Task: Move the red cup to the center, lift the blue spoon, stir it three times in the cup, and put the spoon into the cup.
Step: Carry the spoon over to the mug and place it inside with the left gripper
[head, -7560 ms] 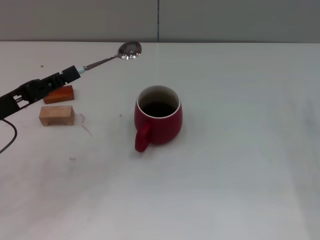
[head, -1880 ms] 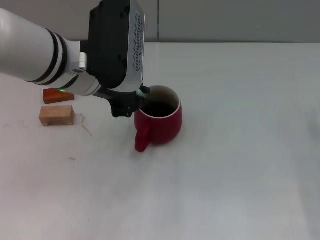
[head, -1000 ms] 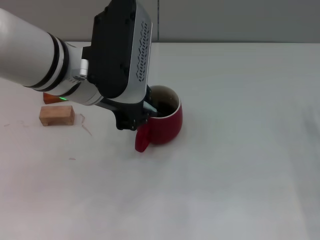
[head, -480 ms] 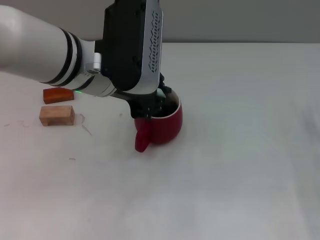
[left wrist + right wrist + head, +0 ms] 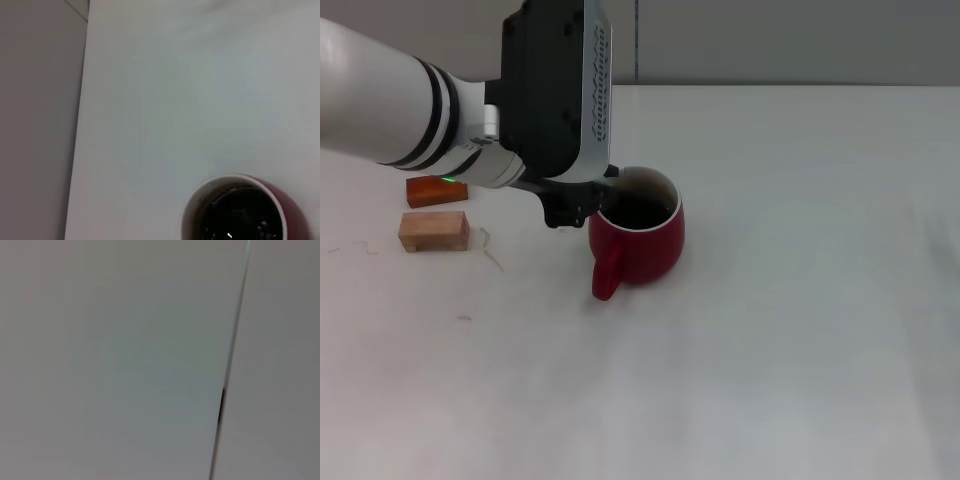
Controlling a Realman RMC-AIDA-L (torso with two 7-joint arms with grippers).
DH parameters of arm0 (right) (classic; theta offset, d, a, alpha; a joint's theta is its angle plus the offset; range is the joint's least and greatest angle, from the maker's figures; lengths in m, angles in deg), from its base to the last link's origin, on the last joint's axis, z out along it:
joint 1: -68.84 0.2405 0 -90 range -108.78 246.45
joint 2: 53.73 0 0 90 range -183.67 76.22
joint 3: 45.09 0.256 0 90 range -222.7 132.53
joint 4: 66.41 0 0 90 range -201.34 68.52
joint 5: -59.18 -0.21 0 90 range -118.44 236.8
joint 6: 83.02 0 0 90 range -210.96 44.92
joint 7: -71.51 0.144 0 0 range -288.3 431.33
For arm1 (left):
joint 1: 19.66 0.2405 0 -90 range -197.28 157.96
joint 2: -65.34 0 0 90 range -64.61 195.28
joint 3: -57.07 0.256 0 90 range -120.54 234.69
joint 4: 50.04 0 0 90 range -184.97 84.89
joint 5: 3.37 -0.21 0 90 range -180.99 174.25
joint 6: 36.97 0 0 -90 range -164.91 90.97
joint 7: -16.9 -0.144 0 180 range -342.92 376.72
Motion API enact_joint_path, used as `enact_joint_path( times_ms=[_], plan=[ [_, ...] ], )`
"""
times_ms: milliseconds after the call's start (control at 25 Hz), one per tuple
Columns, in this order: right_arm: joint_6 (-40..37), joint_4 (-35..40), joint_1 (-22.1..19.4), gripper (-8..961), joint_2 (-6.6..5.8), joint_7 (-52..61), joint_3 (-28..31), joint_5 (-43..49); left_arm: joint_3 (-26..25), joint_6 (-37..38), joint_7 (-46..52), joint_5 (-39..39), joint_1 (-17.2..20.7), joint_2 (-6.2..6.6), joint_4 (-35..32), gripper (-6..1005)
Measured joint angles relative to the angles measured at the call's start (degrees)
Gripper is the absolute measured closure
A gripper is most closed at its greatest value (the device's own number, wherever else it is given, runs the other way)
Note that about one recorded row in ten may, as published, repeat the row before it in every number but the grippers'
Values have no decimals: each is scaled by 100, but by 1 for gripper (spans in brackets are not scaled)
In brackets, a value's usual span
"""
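The red cup stands upright near the middle of the white table, its handle toward me and a little to the left. My left gripper hangs low at the cup's left rim, under the big black and white wrist. The blue spoon is hidden in every view. The left wrist view looks down on the cup's cream rim and dark inside, with small glints in it. My right gripper is out of view; its wrist view shows only a grey wall.
An orange-red block and a tan block lie on the table to the left of the cup, behind and under my left arm. The table's far edge meets a grey wall.
Over the last second my left gripper swung across the cup's mouth to the right, then back to its left rim. The cup has stayed in place. Seven seconds ago the gripper held the spoon up at the left.
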Motion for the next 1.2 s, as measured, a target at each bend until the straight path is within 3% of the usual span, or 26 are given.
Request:
enact_joint_path(
  times_ms=[680,1200],
  plan=[
    [0,-53,18,357,-9,-8,0,0,-85,835,-73,221,49,20,-402,854],
    [9,-53,0,356,-9,-11,0,-1,0,262,-73,614,13,-11,-218,855]
  ],
)
